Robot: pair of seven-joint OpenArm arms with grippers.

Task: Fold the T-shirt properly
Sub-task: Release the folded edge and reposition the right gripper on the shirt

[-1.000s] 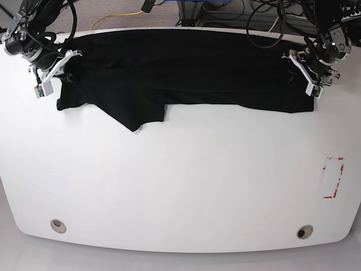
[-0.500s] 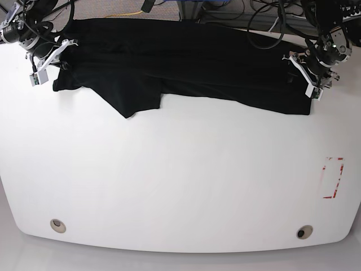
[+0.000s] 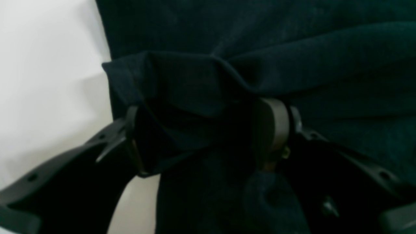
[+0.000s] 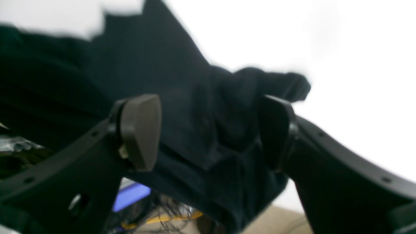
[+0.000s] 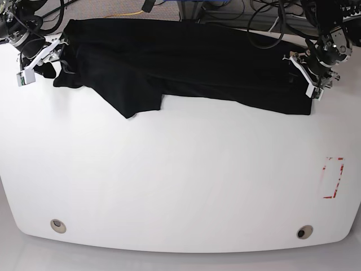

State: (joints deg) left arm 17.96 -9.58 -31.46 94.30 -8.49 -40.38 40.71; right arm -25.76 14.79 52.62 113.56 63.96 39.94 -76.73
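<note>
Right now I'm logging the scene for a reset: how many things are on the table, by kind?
Black T-shirt: 1
Red-marked rectangle on the table: 1
Round table holes: 2
Grippers at the shirt's ends, left gripper and right gripper: 2
Total: 6

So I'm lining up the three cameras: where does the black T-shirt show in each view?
Base: T-shirt stretched along the table's far edge, a flap hanging towards the near left.
Left wrist: fills the frame, bunched between the pads.
Right wrist: left and centre, blurred.
Shared landmark: white table.
</note>
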